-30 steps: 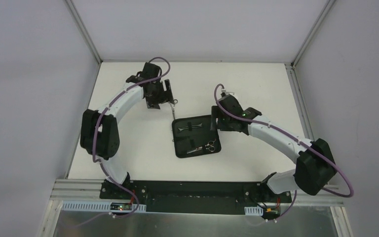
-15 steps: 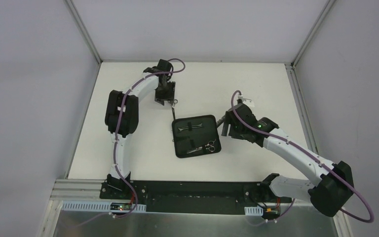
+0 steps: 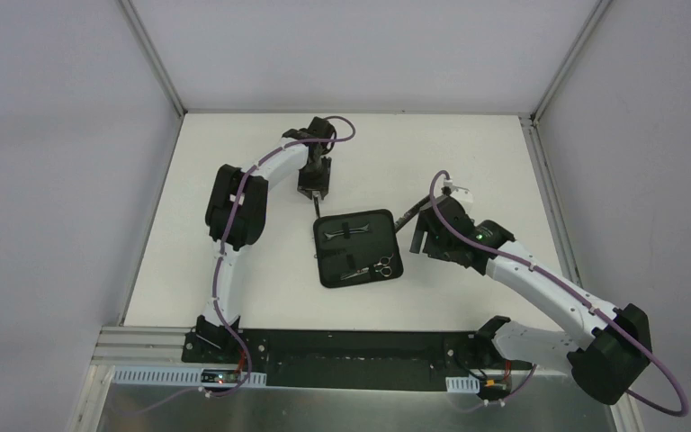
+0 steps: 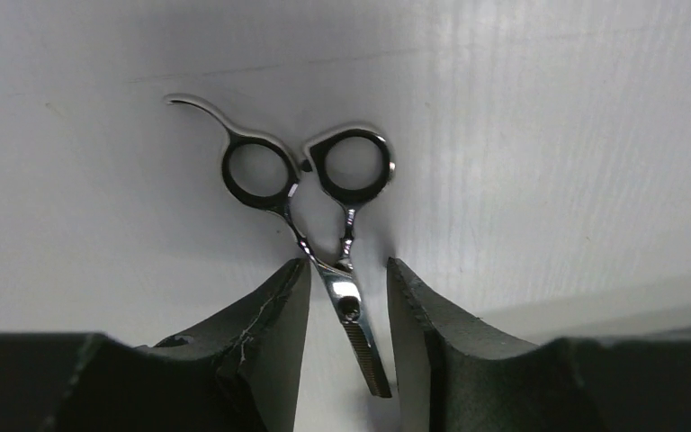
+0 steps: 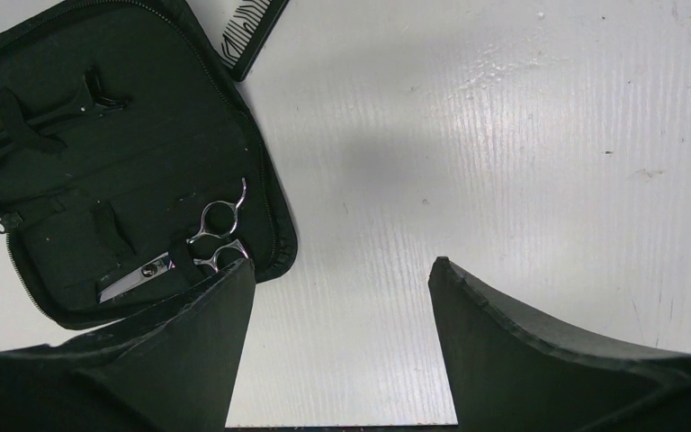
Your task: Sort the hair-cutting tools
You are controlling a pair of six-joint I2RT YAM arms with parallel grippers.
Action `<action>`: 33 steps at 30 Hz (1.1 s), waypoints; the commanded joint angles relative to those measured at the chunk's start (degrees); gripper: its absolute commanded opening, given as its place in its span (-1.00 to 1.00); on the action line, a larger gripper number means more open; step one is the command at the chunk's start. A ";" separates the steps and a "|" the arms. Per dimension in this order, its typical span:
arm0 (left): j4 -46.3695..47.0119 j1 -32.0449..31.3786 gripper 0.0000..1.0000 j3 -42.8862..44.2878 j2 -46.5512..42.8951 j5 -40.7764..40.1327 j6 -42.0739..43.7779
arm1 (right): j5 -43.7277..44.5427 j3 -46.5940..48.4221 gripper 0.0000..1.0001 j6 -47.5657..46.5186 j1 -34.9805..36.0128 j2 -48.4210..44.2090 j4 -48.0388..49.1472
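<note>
Shiny silver ring-handled scissors (image 4: 349,306) flat on white ribbed table (image 4: 549,135), toothed blade between narrow-set left end effector (image 4: 348,262), gap visible. Right end effector (image 5: 343,264) wide, beside black fabric zip case (image 5: 99,180).

The left arm (image 3: 274,164) and the right arm (image 3: 540,279) are of identical build: white moulded link shells joined by bulky black joint housings, each on a black base block (image 3: 209,339). A purple cable (image 3: 219,270) runs along each arm, standing off it in loops. A small green indicator light (image 3: 480,232) glows on the right arm's black wrist housing. The left gripper (image 4: 348,268) and right gripper (image 5: 342,268) carry matte black wedge-shaped fingers (image 5: 504,342); one left finger bears a thin pale scratch (image 4: 248,335).
</note>
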 commanded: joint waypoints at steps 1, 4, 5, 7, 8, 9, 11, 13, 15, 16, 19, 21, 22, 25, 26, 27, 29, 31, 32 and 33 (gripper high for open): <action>-4.57 0.32 -0.29 -3.28 -1.74 -8.19 -7.49 | 1.10 -0.21 0.50 0.46 -0.18 -0.88 -0.49; -4.51 0.47 -0.50 -8.02 -4.89 -10.82 -11.90 | 0.29 -0.13 0.50 -0.57 -0.17 -0.09 0.96; -4.46 0.68 -0.55 -10.12 -6.31 -10.97 -13.75 | -0.07 0.03 0.50 -1.07 -0.19 0.39 1.50; -4.42 1.22 -0.69 -14.33 -9.35 -12.08 -17.89 | -0.72 0.61 0.50 -2.19 -0.18 1.44 2.48; -4.42 1.53 -0.82 -16.67 -11.13 -13.00 -20.14 | -1.18 1.08 0.50 -3.05 -0.19 2.09 2.85; -4.38 1.81 -0.87 -19.01 -12.95 -13.76 -22.56 | -1.58 1.51 0.50 -3.50 -0.19 2.87 3.31; -4.10 2.58 -1.00 -24.32 -17.11 -14.91 -27.33 | -2.81 2.44 0.50 -4.94 -0.19 4.49 4.22; -4.07 3.90 -1.00 -29.73 -21.90 -15.40 -33.85 | -4.19 3.39 0.50 -6.07 -0.19 6.31 5.10; -3.91 4.76 -1.00 -35.45 -26.91 -15.89 -39.64 | -5.34 4.10 0.50 -7.08 -0.18 7.54 5.83; -3.85 5.00 -1.00 -38.99 -30.36 -15.94 -42.69 | -5.90 4.41 0.50 -7.48 -0.19 7.84 6.14; -3.71 5.07 -1.00 -46.94 -37.27 -15.49 -51.79 | -7.17 4.59 0.50 -8.70 -0.17 8.59 7.00; -3.36 5.07 -1.00 -51.92 -41.47 -14.51 -58.45 | -7.80 4.47 0.50 -9.30 -0.25 8.78 7.34; -3.18 5.07 -1.00 -54.07 -43.14 -13.99 -61.86 | -8.00 4.37 0.50 -9.61 -0.19 8.80 7.42; -1.09 5.07 -1.00 -59.57 -47.04 -12.30 -69.30 | -8.89 3.87 0.50 -10.09 -0.17 8.72 7.85; -0.51 5.05 -1.00 -60.85 -48.02 -11.80 -71.45 | -9.07 3.62 0.50 -10.18 -0.18 8.59 8.07; 0.13 5.02 -0.97 -61.78 -48.85 -11.38 -73.24 | -9.26 3.32 0.50 -10.19 -0.15 8.55 8.21; 1.14 4.90 -0.79 -62.86 -50.51 -11.43 -75.74 | -9.51 2.99 0.50 -10.06 -0.19 8.37 8.49; 2.39 4.89 -0.55 -63.43 -51.58 -12.23 -76.69 | -9.74 2.64 0.50 -9.67 -0.19 8.28 8.77; 2.88 4.85 -0.44 -63.45 -51.87 -12.61 -76.35 | -9.83 2.50 0.50 -9.40 -0.19 8.20 8.87; 3.22 4.89 -0.30 -63.25 -51.97 -12.66 -75.91 | -10.00 2.38 0.50 -9.15 -0.19 8.04 9.02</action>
